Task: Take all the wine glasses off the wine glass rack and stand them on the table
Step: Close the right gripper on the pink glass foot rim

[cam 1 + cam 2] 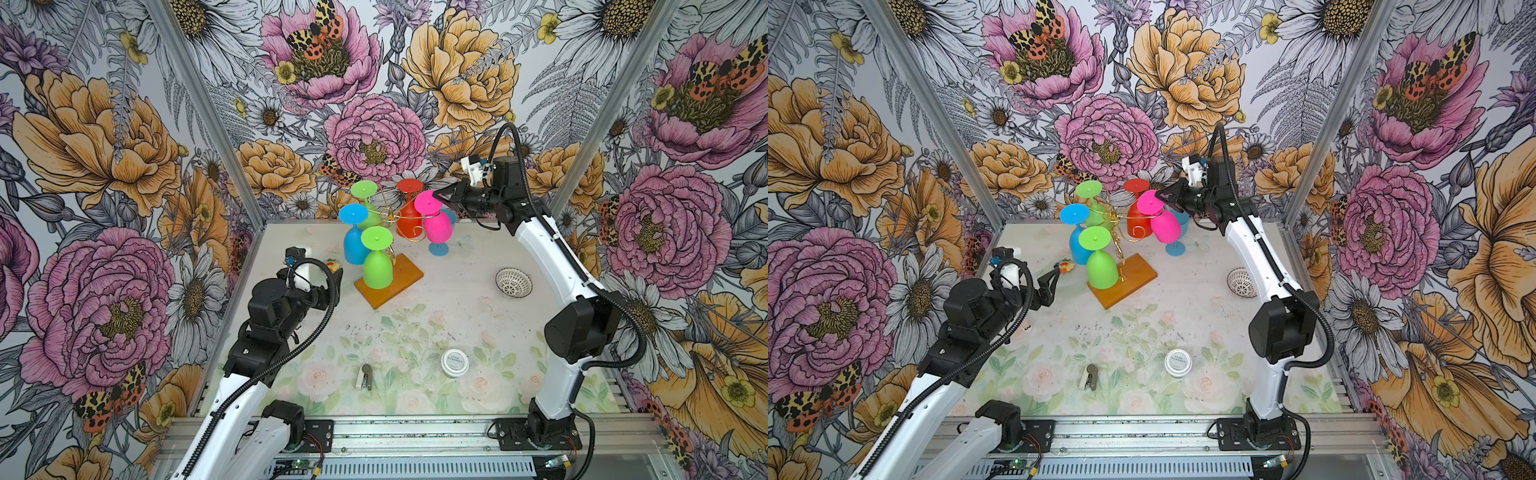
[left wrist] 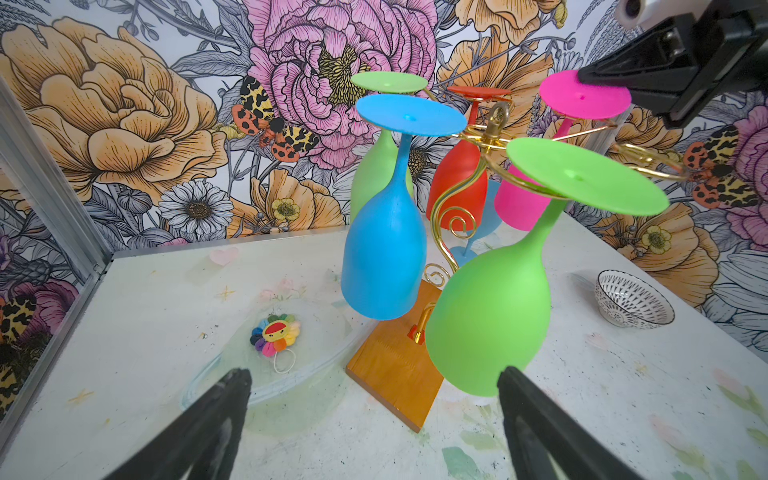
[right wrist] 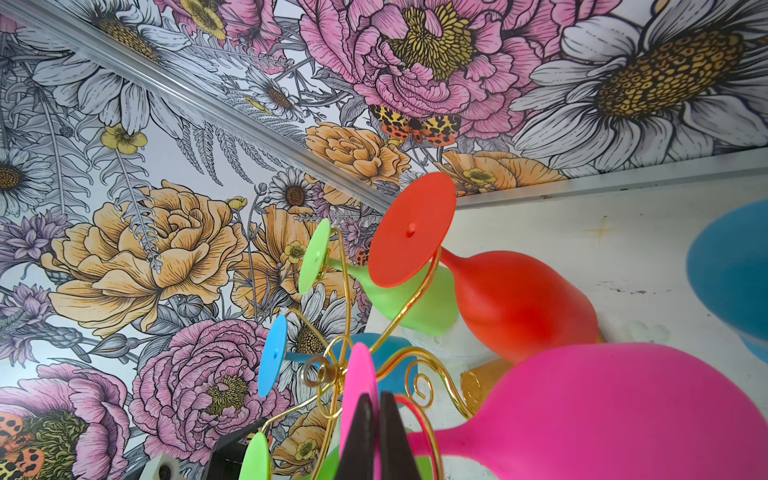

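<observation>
Cropped by the lower edge of the right wrist view: right tool (image 3: 376, 399), pinched shut at the foot of the pink wine glass (image 3: 623, 415), bowl running out of frame. Mostly screened behind that glass in both top views: standing blue glass (image 1: 438, 249), only foot and a sliver of bowl showing. Masked by the green glass (image 1: 377, 266): lower stem of the wine glass rack (image 1: 405, 274). Too small to read: label on the white tin (image 1: 455, 362). Half lost behind the left arm (image 1: 286, 307) in a top view: flower charm (image 1: 331, 263). Cut at the left wrist view's bottom edge: wide-spread left tool (image 2: 374, 374).
</observation>
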Robot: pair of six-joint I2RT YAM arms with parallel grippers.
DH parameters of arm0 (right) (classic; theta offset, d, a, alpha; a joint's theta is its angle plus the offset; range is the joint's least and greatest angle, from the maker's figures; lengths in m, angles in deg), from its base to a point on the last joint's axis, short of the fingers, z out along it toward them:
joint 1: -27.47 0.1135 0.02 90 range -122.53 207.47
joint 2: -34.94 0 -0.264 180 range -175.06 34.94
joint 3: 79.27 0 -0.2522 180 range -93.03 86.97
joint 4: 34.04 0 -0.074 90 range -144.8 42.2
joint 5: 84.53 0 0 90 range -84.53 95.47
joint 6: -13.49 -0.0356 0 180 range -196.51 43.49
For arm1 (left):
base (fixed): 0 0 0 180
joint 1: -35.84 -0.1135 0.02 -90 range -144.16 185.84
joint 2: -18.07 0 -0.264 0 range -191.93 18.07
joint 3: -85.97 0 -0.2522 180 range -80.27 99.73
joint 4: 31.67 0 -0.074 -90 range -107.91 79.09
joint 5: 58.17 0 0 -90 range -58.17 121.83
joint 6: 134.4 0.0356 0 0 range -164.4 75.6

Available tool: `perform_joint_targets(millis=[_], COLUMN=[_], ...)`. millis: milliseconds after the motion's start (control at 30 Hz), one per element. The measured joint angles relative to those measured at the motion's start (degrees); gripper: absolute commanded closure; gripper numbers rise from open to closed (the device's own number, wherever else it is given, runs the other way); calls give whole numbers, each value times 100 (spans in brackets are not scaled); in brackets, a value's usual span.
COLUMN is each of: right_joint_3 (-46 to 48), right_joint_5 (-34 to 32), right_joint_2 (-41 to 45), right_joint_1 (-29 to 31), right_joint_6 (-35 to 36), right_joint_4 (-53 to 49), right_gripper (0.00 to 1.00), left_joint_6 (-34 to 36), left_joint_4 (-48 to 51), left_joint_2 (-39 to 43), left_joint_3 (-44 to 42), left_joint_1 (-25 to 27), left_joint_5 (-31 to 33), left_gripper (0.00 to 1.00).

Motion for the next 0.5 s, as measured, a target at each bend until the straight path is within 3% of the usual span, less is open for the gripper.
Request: perform_joint_targets(millis=[500], right_joint_3=[273], right_joint_5=[83], right_joint_2=[205], right_joint_1=[-74], right_joint_6=[-192], right_joint_4=[177], right_gripper=[100], left_joint_6=[0], left_joint_4=[0], left_joint_2=[15], left_joint_3=[0], left_joint_1=[0], left_joint_5=[0], left_gripper=[5])
